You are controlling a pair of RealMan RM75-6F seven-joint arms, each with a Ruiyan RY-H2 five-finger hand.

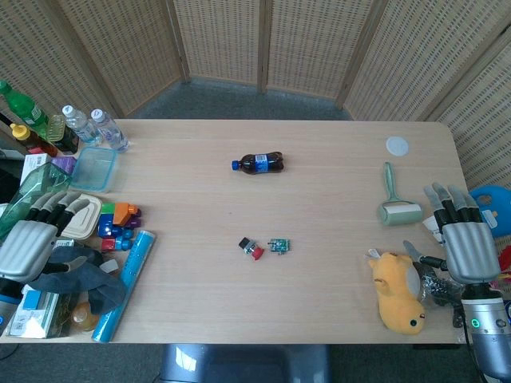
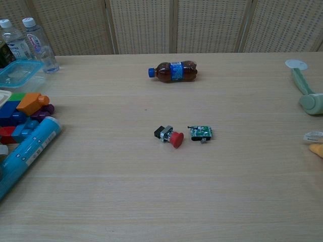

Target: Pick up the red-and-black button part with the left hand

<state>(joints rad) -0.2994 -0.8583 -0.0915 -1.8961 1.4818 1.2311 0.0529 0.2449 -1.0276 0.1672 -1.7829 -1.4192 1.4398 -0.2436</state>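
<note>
Button part: the small red-and-black button part (image 1: 251,247) lies on the light wooden table (image 1: 319,191) near its middle, red cap toward the near edge.
Neighbour: a small green circuit board (image 1: 279,245) sits just beside it.
Left hand: the left hand (image 1: 33,238) hangs over the left-edge clutter, well apart from the part, fingers extended and slightly apart, holding nothing.
Right hand: the right hand (image 1: 465,243) is past the right edge beside a yellow plush toy (image 1: 397,291), fingers spread, empty.

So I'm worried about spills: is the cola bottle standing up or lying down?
Lying down. The cola bottle rests on its side on the table, blue cap pointing left.
</note>
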